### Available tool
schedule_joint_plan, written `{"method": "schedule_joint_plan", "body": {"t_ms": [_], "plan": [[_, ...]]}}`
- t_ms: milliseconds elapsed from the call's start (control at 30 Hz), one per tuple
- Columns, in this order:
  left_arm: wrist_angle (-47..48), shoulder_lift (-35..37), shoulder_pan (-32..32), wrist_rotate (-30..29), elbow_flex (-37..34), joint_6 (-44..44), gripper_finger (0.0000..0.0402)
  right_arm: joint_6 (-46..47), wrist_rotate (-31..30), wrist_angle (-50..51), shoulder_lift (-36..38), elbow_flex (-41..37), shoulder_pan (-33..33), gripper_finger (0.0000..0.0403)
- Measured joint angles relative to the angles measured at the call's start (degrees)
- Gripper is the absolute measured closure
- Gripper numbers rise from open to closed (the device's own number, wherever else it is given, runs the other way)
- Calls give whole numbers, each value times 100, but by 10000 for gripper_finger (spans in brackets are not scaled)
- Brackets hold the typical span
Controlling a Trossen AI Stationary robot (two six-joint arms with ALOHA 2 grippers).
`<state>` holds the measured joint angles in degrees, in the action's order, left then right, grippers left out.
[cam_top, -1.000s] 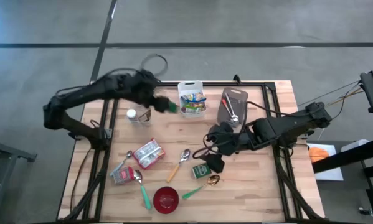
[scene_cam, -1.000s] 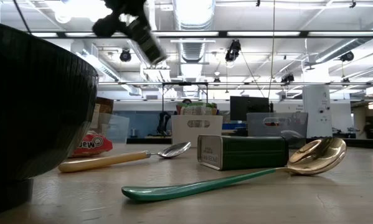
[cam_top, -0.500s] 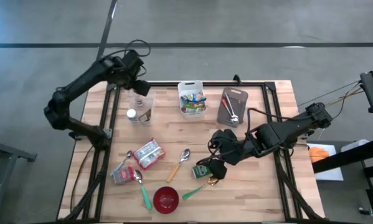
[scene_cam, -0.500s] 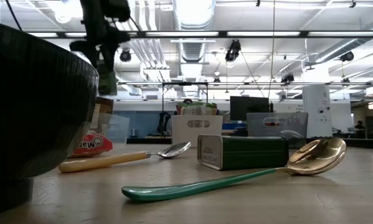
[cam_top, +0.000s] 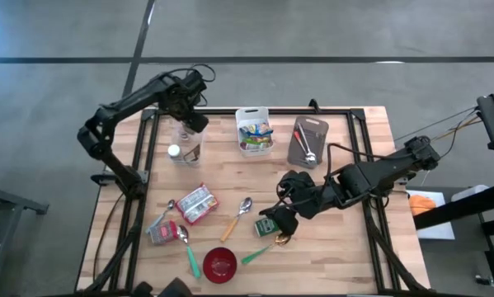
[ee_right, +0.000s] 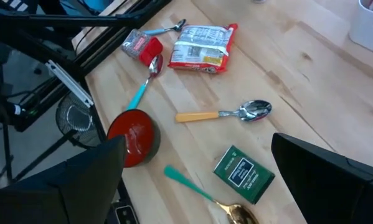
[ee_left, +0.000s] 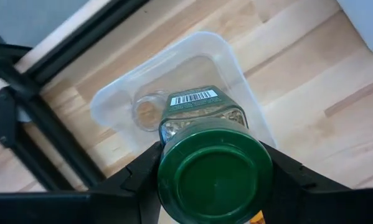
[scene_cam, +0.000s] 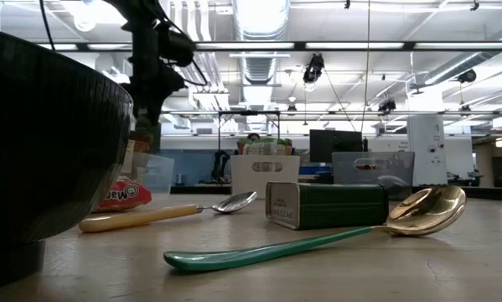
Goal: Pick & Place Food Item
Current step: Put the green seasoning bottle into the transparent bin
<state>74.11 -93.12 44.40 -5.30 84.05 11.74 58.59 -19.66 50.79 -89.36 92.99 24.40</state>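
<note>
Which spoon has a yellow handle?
The silver spoon with the yellow handle, mid-table beside the green tin. The other spoons have handles of other colours, and one bowl is gold.

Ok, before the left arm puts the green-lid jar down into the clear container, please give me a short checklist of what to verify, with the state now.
1. Left gripper holds the green-lid jar firmly between both fingers: ok.
2. Jar is above the clear container: ok in the left wrist view.
3. Container has room: ok, only a few items lie inside.
4. Jar is low enough to release: cannot tell.
5. Right gripper is away, open over the green tin: ok.
6. White bin is apart from the container: ok.
</note>
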Motion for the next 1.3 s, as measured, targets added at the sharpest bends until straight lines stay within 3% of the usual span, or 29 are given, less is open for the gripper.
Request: {"method": "schedule_joint_plan", "body": {"t_ms": [1133, 1300], "plan": [[-823, -951, 345, 496, -14, 333, 210, 597, 11, -7, -73, -3, 260, 5], [-979, -951, 411, 590, -329, 525, 210, 597, 11, -7, -73, -2, 278, 5]]}}
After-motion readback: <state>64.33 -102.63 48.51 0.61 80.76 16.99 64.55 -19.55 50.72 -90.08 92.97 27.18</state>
